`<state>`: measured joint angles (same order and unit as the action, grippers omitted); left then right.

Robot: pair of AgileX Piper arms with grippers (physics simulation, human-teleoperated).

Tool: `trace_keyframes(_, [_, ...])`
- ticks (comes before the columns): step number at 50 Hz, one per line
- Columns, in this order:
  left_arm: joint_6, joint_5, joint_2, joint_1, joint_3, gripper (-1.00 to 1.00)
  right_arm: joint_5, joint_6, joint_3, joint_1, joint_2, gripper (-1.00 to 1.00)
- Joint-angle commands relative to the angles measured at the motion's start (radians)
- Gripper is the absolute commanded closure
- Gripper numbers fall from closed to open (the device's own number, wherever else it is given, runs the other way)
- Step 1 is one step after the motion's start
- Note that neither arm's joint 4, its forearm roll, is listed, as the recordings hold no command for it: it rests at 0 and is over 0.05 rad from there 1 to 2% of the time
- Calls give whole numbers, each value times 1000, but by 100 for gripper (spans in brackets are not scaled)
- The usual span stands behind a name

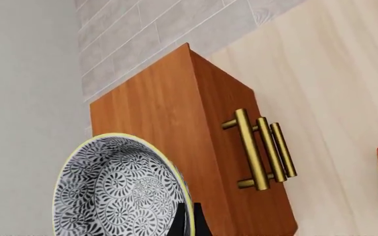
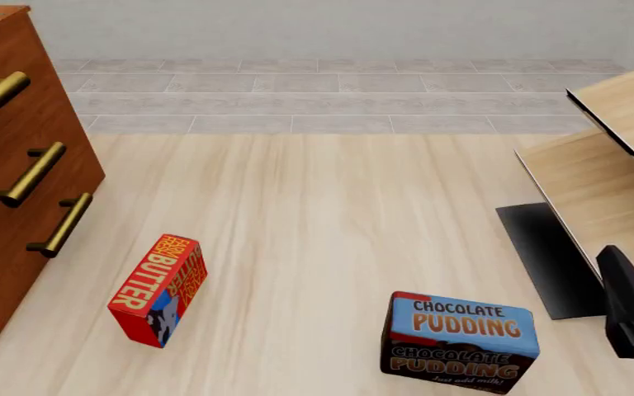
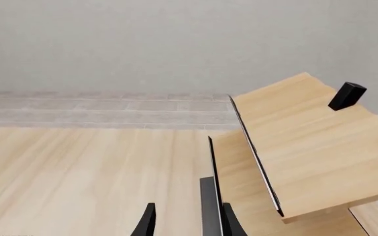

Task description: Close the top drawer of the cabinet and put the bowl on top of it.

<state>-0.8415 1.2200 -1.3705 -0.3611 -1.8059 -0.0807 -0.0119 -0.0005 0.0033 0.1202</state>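
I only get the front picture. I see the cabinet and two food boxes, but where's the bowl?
Observer: The left wrist view shows the bowl, its rim pinched by the left gripper.
Operator: Is it over the cabinet?
Observer: In that view it overlaps the top of the cabinet. I cannot tell whether they touch.
Operator: Is the other claw holding anything?
Observer: No. The right gripper is open and empty, facing the pale furniture.
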Motion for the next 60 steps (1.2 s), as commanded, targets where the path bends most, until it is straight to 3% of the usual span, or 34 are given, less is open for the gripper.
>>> trace_keyframes(1, [-10, -2, -7, -13, -7, 100, -1, -13, 0, 1, 3, -100])
trace_keyframes(13, [3, -57, 28, 5, 100, 100, 15, -16, 0, -2, -16, -100])
trace_keyframes(36, [-7, -127, 49, -13, 211, 100, 24, -17, 0, -1, -26, -100])
trace_keyframes(60, [12, -165, 58, -13, 259, 100, 28, -26, 0, 2, -29, -100])
